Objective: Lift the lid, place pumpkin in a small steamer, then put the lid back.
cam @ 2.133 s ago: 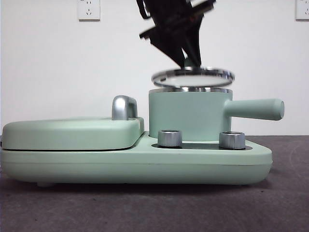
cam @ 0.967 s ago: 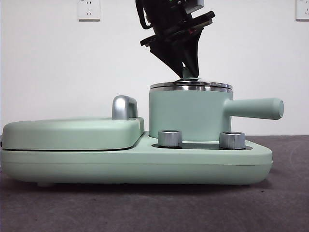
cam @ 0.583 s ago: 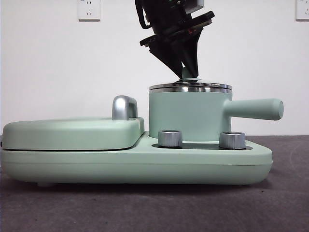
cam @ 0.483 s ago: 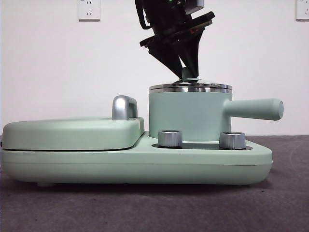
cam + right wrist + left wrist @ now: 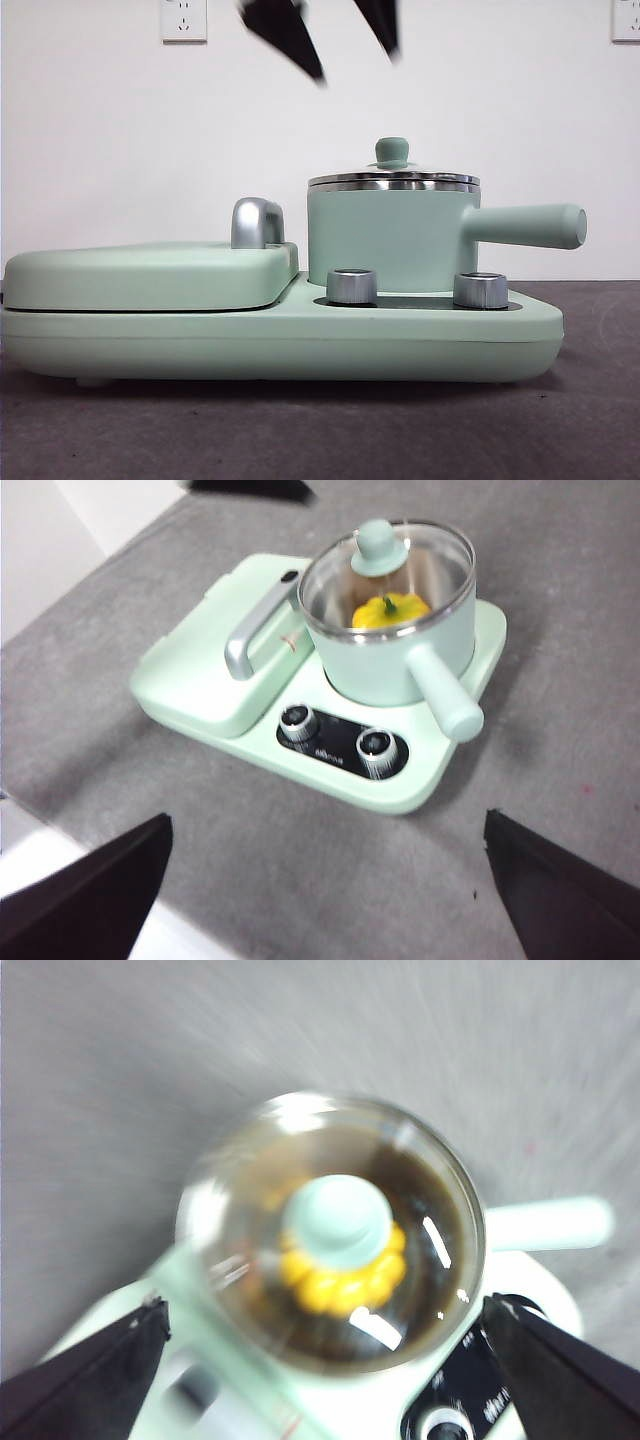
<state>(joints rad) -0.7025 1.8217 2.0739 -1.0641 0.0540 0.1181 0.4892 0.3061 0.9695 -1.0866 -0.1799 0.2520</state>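
Note:
The lid (image 5: 392, 180) sits level on the small steamer (image 5: 385, 235), its mint knob free. Through the glass the yellow pumpkin (image 5: 345, 1285) shows inside the pot, also in the right wrist view (image 5: 390, 610). My left gripper (image 5: 357, 66) is open and empty, high above the knob, with only its two black tips at the top of the front view. In the left wrist view the left gripper (image 5: 322, 1308) straddles the lid (image 5: 335, 1225) from well above. My right gripper (image 5: 328, 820) is open and empty, high over the table in front of the steamer (image 5: 390, 665).
The steamer stands on a mint-green cooker base (image 5: 300, 345) with two steel dials (image 5: 352, 286) in front. A wide flat hinged cover (image 5: 150, 275) with a chrome handle (image 5: 255, 222) lies shut to its left. The pot's long handle (image 5: 525, 225) points right.
The left gripper set the lid down on the pot, then let go of the knob, opened and rose almost out of the front view. The lid stays on the pot.

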